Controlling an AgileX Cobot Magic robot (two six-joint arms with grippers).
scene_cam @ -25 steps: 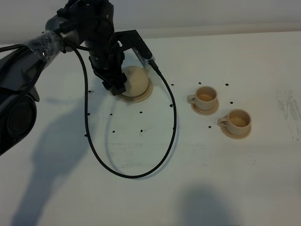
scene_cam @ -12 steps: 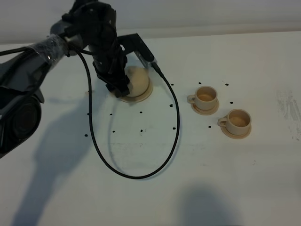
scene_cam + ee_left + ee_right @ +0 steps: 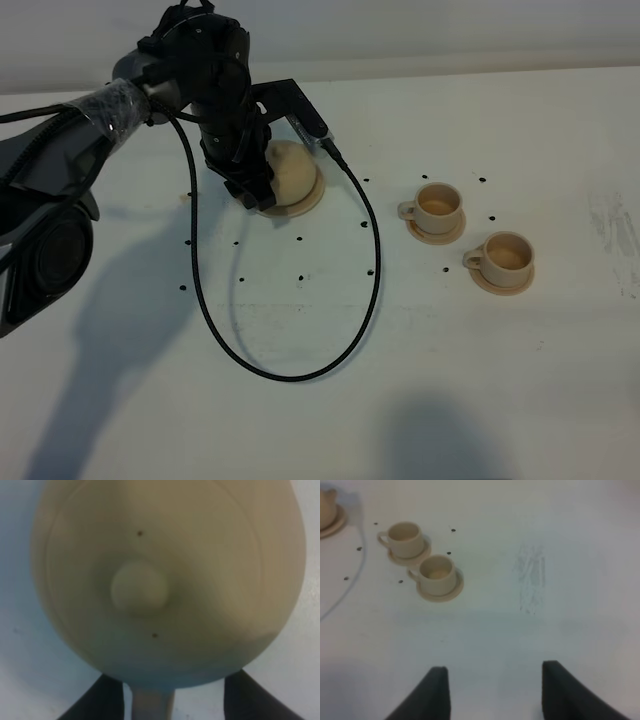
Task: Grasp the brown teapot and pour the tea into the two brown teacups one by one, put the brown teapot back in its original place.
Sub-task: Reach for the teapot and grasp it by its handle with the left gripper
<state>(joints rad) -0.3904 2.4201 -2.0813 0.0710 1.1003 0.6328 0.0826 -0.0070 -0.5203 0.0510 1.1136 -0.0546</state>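
The white table point(image 3: 450, 380) is dotted with small dark specks, and the teapot point(image 3: 292, 168) sits on its wide saucer point(image 3: 312, 200). The left claw point(image 3: 172, 702) stands open on either side of the pot's handle point(image 3: 152, 705). The right claw point(image 3: 492, 690) hangs open and empty over bare table. The two cups point(image 3: 438, 204) stand apart on small saucers.

The left arm point(image 3: 110, 105) is extended forward, the left tool point(image 3: 250, 187) pointed downward, jaws held apart. The right tool point(image 3: 495, 695) is held aloft, jaws spread.
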